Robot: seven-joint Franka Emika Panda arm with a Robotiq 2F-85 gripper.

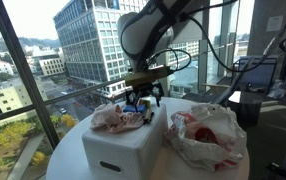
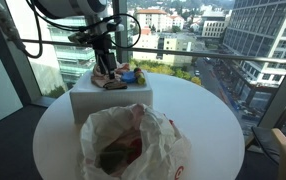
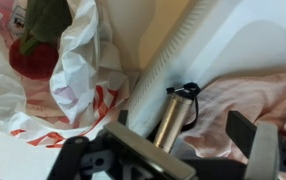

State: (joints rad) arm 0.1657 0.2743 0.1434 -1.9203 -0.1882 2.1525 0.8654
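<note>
So the round desk (image 2: 218,120) has a white box (image 2: 108,100) sitting close to its window-side edge, and the claw (image 2: 108,68) hangs right over the top of that box. In the wrist view the claw (image 3: 168,140) is spread wide, with a finger out on each side and nothing pinched. A little gold tube (image 3: 173,118) with a black loop on its end lies between the fingers, on the box top close to the box's ribbed edge. I can't tell if either finger is touching it.

Room-wise it's tight. A crumpled pink cloth (image 3: 253,95) is bunched up just beside the tube on one side, and the box edge drops off on the other. Past that edge is a plastic bag (image 3: 83,90) with red print, which sits on the desk near the box and takes up most of the middle in an exterior view (image 2: 133,145). The desk edge on the far side of the bag has bare surface.

Hard to make out: some small bits (image 2: 128,75), blue and red, sit on the box by the claw, but they're too small to name. The tube doesn't show clearly in either exterior view. The bag holds a red lump (image 3: 28,60), partly cut off.
</note>
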